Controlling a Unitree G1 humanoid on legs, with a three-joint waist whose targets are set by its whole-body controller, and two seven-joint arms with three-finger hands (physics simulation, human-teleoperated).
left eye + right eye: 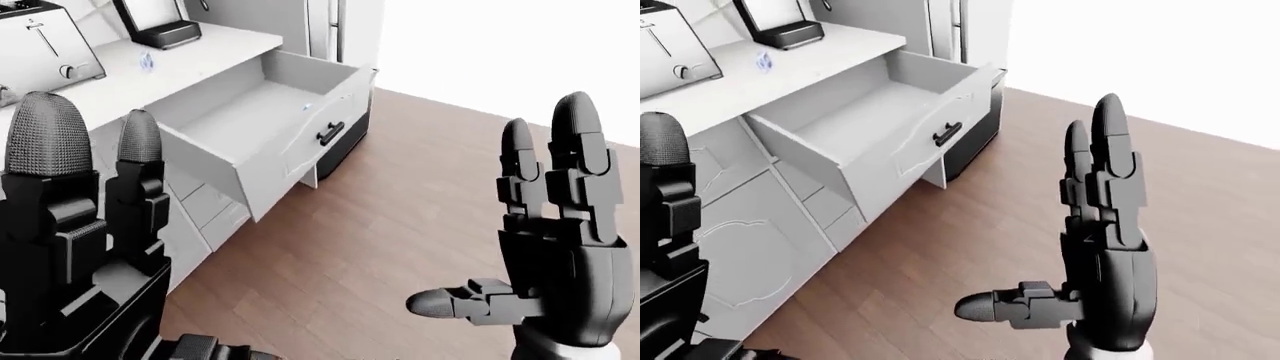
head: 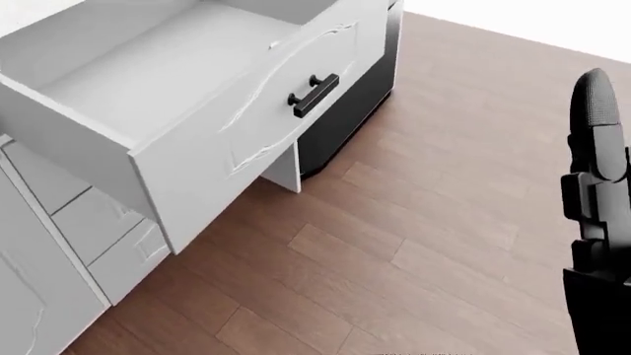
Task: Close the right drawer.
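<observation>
The right drawer [image 1: 270, 120] stands pulled far out of the white cabinet [image 1: 750, 225], in the upper middle of the left-eye view and filling the upper left of the head view. Its front panel carries a black handle [image 2: 314, 95], and the tray looks nearly empty apart from a small bluish speck [image 1: 307, 107] near the panel, too small to identify. On the counter [image 1: 190, 60] above it sit a toaster [image 1: 45, 49] at the upper left and a dark appliance [image 1: 158, 22] beside it.

Neither hand touches anything. The right hand [image 1: 555, 247] is raised at the right of the left-eye view, fingers spread straight up and thumb pointing left, holding nothing. The left hand [image 1: 80, 232] fills the lower left, its two visible fingers upright and apart, also holding nothing. The right hand is well apart from the drawer, with bare wooden floor [image 2: 414, 244] between.

The step in hand appears to be the approach. To do it well, the robot would likely move closer until the front panel is in reach, then lay a flat palm against the panel near the handle and push straight along the drawer's slide toward the cabinet. Pushing off-centre or at an angle could make the drawer bind, and no grip on the handle should be needed.
</observation>
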